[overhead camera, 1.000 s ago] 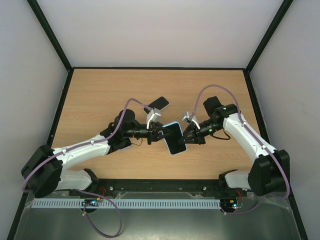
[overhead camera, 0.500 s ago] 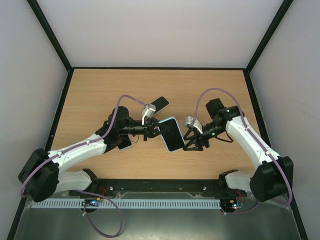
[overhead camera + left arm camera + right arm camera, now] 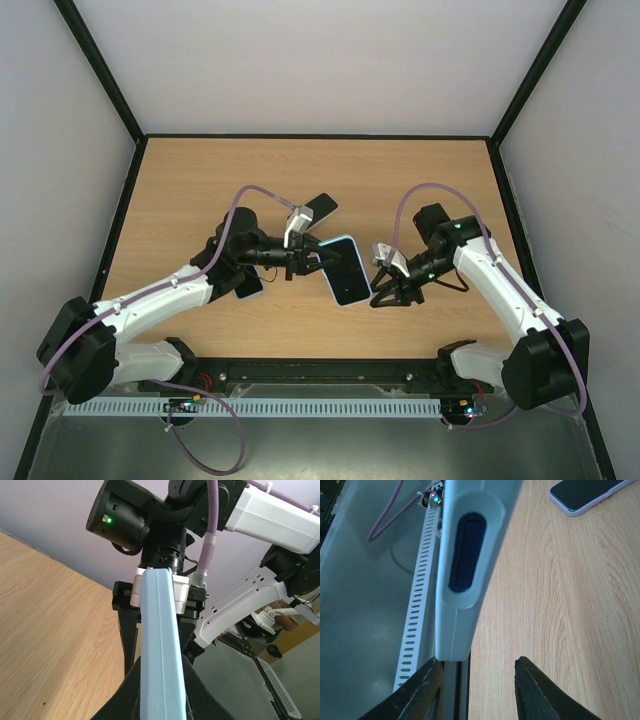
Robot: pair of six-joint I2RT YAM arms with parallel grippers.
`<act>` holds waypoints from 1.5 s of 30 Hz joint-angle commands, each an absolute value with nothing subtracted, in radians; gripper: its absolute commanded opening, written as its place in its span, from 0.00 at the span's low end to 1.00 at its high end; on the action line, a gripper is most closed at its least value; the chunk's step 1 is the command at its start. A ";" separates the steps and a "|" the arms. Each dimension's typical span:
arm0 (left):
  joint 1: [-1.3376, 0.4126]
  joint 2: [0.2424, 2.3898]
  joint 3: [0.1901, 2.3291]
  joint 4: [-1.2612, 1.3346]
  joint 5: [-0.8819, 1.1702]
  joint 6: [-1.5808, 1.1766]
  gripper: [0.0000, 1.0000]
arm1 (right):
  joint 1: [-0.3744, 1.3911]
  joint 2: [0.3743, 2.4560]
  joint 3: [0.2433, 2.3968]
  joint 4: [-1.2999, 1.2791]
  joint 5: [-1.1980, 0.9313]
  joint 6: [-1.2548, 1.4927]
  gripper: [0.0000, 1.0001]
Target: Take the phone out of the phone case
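Note:
The phone in its light blue case (image 3: 345, 270) is held in the air over the middle of the table, dark screen up. My left gripper (image 3: 318, 258) is shut on its left end. In the left wrist view the case's edge (image 3: 157, 645) runs between my black fingers (image 3: 125, 695). My right gripper (image 3: 379, 291) is open just right of the case and does not touch it. In the right wrist view the case's edge (image 3: 465, 570), with a dark blue button, ends just above my open gripper (image 3: 480, 690), nearer the left finger (image 3: 422, 690).
A second phone (image 3: 318, 208) with a pale rim lies on the wooden table (image 3: 200, 190) behind the left gripper. A dark flat object (image 3: 250, 285) lies under the left arm; it also shows in the right wrist view. Black frame rails border the table.
My right gripper has come off the case's right edge and drawn back toward the near right, jaws open. My left gripper still holds the case, which has shifted slightly.

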State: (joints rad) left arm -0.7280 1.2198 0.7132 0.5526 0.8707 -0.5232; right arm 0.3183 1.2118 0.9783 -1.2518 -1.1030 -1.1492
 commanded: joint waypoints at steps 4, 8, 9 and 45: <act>-0.722 1.215 0.776 0.560 0.945 -0.478 0.03 | 0.319 1.195 0.999 -1.287 -1.176 -1.183 0.31; -0.722 1.211 0.802 0.473 0.984 -0.397 0.03 | 0.336 1.185 0.996 -1.288 -1.195 -1.188 0.27; -0.722 1.209 0.812 0.445 0.992 -0.376 0.03 | 0.343 1.184 0.997 -1.287 -1.194 -1.189 0.26; -0.715 1.294 1.027 0.127 1.107 -0.294 0.03 | 0.449 1.203 1.080 -1.225 -1.123 -1.203 0.16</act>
